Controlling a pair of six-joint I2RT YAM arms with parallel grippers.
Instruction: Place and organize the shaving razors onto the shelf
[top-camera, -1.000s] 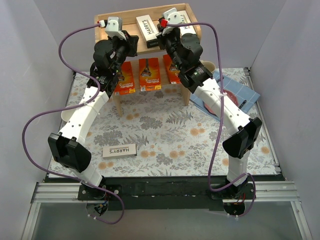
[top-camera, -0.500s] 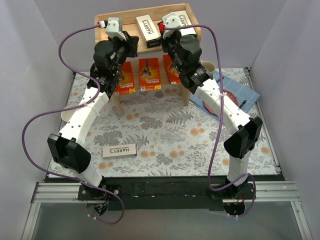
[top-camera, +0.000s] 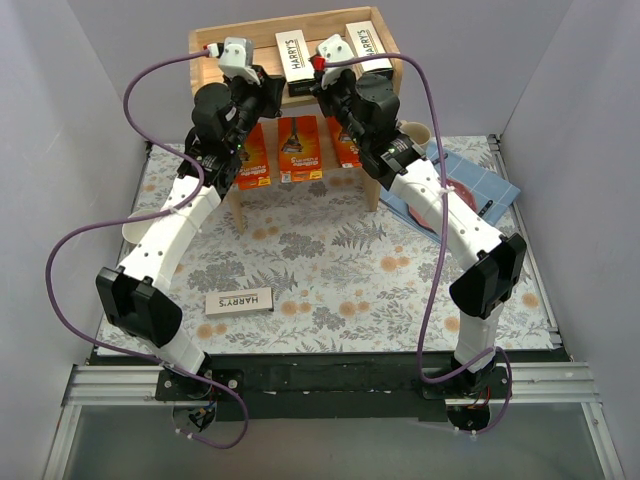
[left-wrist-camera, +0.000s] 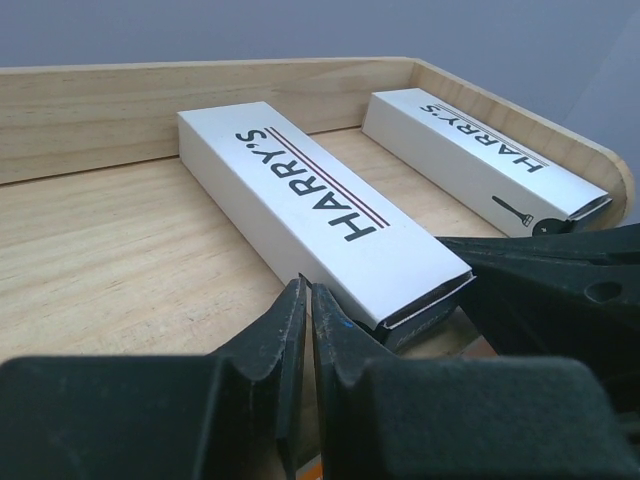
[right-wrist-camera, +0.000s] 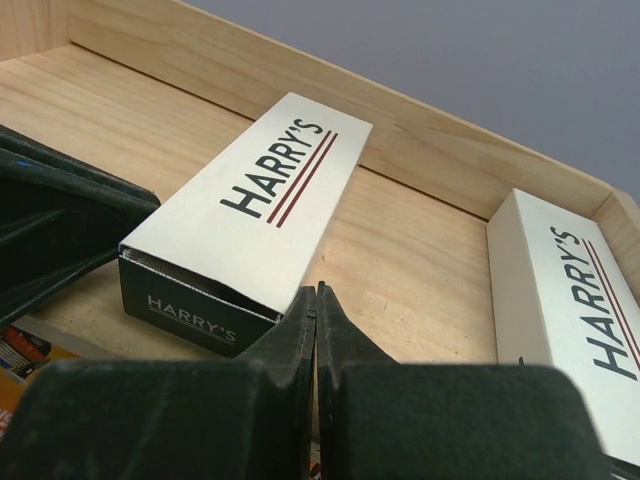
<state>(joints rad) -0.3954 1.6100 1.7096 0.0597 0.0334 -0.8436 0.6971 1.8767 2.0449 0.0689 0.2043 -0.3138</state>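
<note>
Middle Harry's box (left-wrist-camera: 320, 215): near end just beyond both closed jaws.

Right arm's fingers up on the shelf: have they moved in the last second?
Yes. The right fingers have come down a little, uncovering the right white box.

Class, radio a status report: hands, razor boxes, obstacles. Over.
Left hand, right hand shut, empty, at near end of middle box. Right box beside it on shelf top; third box on table. Hands crowd each other there.
</note>
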